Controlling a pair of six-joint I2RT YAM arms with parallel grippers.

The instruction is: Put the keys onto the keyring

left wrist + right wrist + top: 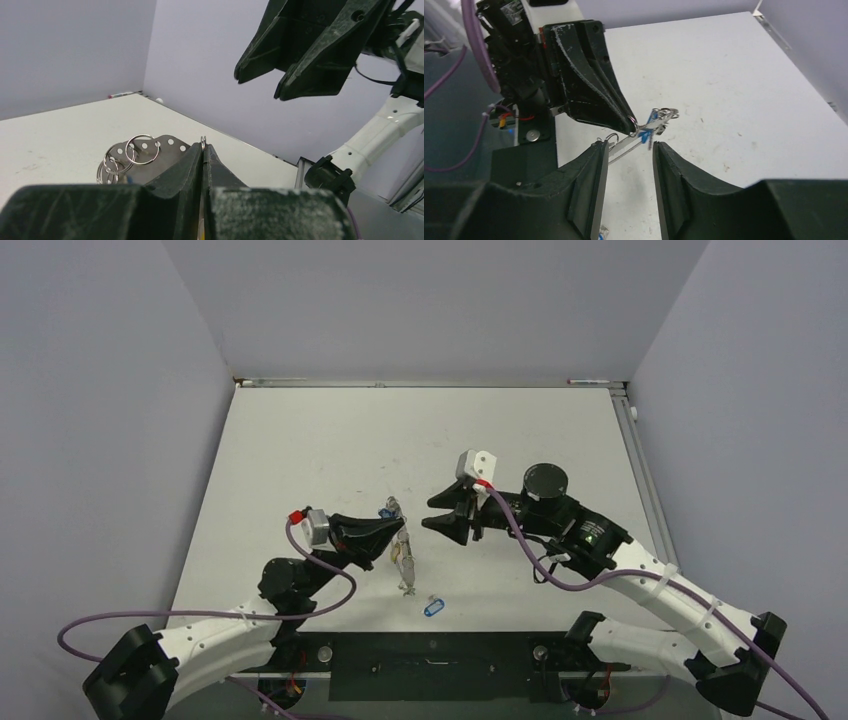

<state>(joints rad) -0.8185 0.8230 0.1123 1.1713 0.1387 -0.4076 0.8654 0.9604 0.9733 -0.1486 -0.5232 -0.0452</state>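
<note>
Your left gripper (401,532) pinches thin grey wire keyring (203,140) shut, silver keys (404,562) apparently threaded. Right gripper (430,512) half-open, empty. Blue-tagged silver key (432,607) lies loose, unthreaded.

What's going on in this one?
The left gripper is shut on the thin wire keyring, with a bunch of keys hanging by it. The right gripper faces it, close by, jaws open and empty. One blue-tagged key lies apart on the table.
</note>
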